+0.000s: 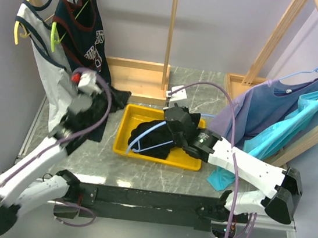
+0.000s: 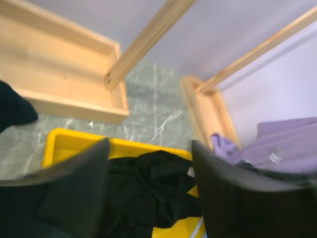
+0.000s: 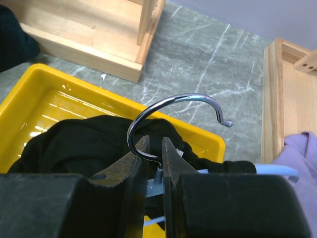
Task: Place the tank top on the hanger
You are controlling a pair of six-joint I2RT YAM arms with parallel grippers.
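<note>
The tank top (image 3: 74,144) is plain black with no print. It lies soft and crumpled in a heap directly under and ahead of my right gripper (image 3: 154,148). Its folds bunch up around the spot where my fingertips meet. I cannot tell whether any of the fabric is actually threaded over the hanger (image 3: 267,171) or only piled against it.

My right gripper is clamped on the hanger's thin neck, just below the metal hook (image 3: 188,96). The two fingers are pressed close together with only the stem between them. The hook arches up and over my fingertips, with its open end pointing away to my right. One light-blue shoulder runs out past my right finger. In the overhead view the other shoulder curves across the black cloth on the far side of my gripper.

The heap sits inside a yellow tray (image 3: 29,94). It fills the part nearest my right gripper, and the tray floor to my left shows bare and glossy. The tray rests on the grey marbled table (image 3: 208,59).

My left gripper (image 2: 148,148) hangs with its fingers spread wide and nothing between them. The tray and the black heap lie below and in front of it.
</note>
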